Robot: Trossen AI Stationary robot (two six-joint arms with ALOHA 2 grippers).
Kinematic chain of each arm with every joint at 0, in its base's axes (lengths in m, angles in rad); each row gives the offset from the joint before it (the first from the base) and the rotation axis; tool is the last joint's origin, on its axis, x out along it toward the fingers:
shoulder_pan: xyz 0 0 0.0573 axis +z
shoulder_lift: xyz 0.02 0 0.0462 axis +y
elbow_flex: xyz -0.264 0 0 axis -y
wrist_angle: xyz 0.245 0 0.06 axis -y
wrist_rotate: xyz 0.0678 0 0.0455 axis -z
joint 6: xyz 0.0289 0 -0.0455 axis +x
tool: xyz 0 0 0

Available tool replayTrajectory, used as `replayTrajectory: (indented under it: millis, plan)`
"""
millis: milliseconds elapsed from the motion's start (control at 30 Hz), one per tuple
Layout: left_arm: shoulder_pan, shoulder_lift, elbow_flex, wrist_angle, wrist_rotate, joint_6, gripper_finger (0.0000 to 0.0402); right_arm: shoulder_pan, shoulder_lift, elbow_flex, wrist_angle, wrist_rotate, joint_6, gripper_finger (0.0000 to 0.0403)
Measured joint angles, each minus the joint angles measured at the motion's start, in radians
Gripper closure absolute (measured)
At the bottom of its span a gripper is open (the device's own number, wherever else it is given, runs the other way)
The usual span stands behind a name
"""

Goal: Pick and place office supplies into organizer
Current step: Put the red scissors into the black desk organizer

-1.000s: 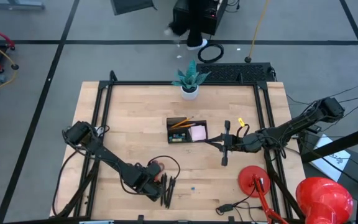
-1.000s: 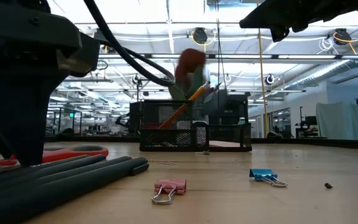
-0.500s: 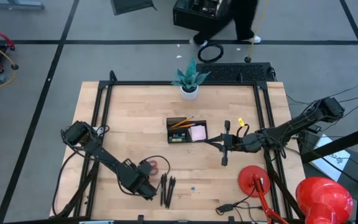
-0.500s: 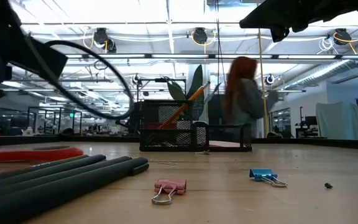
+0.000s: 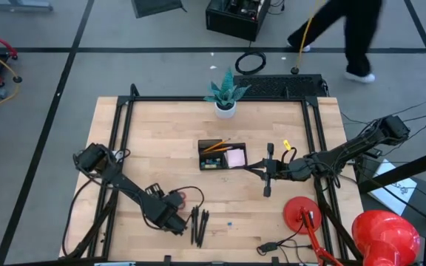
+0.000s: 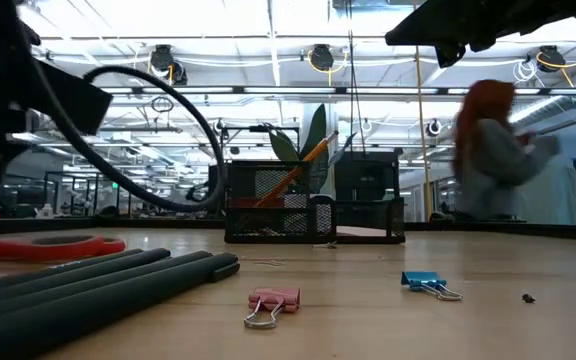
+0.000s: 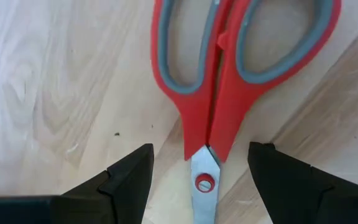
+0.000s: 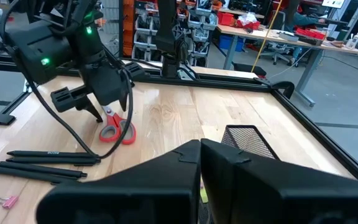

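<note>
Left wrist view: pincer [image 7: 202, 177] straddles scissors [image 7: 229, 74], seemingly untouched.

no text, label, brand, number or sign can be read in any of the views. one of the black pens [image 8: 48, 154] carries a short pale imprint along its barrel in the right wrist view, but it is too small to make out.
</note>
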Motion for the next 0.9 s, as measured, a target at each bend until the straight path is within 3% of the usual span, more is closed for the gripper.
replayTrajectory:
  millis: [167,500,900]
  plan:
    - [0.049,-0.034,-0.005,0.018,0.084,0.063,0.0133,0.000,0.000,0.000,0.000,0.000,0.000,0.0399]
    - [0.117,-0.149,-0.003,0.071,0.106,0.125,0.0133,0.000,0.000,0.000,-0.006,0.000,-0.001,0.0399]
    - [0.114,-0.154,-0.076,0.187,0.141,0.270,0.0133,0.000,0.000,0.000,-0.008,0.000,-0.001,0.0399]
